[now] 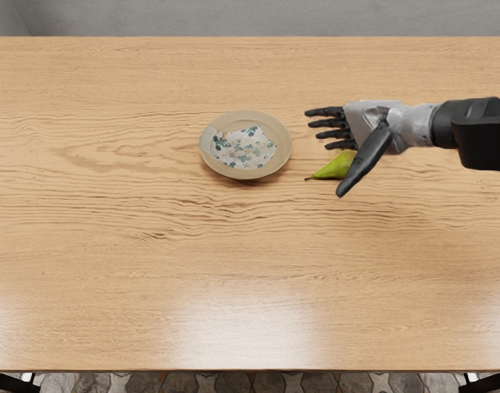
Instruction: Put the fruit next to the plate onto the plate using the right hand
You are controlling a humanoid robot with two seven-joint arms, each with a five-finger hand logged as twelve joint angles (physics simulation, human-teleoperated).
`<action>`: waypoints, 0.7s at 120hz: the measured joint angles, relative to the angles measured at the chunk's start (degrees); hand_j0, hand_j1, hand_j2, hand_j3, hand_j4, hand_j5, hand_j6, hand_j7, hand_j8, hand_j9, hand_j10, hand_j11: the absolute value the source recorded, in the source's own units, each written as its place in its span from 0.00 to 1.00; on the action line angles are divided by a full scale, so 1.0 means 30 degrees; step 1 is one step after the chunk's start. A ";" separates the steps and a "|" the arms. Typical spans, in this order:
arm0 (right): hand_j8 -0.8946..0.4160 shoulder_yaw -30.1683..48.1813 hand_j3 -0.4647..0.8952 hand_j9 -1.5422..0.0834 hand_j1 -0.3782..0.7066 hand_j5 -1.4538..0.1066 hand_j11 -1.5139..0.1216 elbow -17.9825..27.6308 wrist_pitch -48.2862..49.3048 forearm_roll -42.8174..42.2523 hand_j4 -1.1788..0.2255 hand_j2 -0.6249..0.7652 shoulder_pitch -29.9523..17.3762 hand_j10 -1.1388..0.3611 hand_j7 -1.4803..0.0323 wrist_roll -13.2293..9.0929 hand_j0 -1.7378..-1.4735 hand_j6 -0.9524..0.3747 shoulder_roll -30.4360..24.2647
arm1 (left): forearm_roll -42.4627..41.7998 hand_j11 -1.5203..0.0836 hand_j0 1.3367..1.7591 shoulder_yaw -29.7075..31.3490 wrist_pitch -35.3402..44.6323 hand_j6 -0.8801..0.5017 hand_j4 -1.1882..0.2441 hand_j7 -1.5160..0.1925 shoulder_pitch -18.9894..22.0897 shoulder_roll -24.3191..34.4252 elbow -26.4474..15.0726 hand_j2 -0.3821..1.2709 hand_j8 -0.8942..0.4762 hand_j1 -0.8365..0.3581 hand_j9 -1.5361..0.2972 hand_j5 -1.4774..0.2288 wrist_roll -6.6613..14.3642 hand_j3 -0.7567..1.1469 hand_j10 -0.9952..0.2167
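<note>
Wooden table (233, 286); right hand (360, 135) wide open at pear (335, 167), beside patterned plate (279, 137)

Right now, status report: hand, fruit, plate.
Right hand open, fingers spread over the pear. Pear on the table beside the plate, not yet on it. Nothing between them.

Green pear (331, 169) on its side, just R of patterned plate (281, 141).

Right hand (358, 137) hovers low, fingers spread, seemingly holding nothing.
</note>
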 joint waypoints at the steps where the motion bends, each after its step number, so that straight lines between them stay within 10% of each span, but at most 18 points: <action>1: 0.68 -0.0001 0.34 0.95 0.03 0.93 0.93 0.0066 -0.0291 -0.0310 0.84 0.45 0.0073 0.76 0.98 -0.0072 0.30 0.72 0.0122 | 0.0000 0.93 0.76 0.0001 0.0000 0.62 0.81 0.87 -0.0002 0.0000 0.0000 0.23 0.64 0.97 0.82 0.85 0.0000 0.40 0.80; 32: 0.68 -0.2155 0.34 0.95 0.03 0.93 0.93 0.1249 -0.5806 -0.8450 0.84 0.45 0.1536 0.76 0.98 -0.0861 0.30 0.72 0.2128 | -0.0001 0.93 0.76 0.0001 -0.0005 0.62 0.81 0.87 -0.0003 0.0000 0.0000 0.23 0.64 0.97 0.82 0.85 0.0000 0.40 0.80; 84: 0.68 -1.0648 0.34 0.95 0.03 0.93 0.93 0.1167 -1.1286 -0.9730 0.84 0.45 0.5169 0.76 0.98 -0.0932 0.30 0.72 0.2992 | -0.0001 0.93 0.76 0.0009 -0.0006 0.62 0.81 0.87 -0.0004 0.0000 0.0000 0.23 0.64 0.97 0.82 0.85 0.0000 0.40 0.80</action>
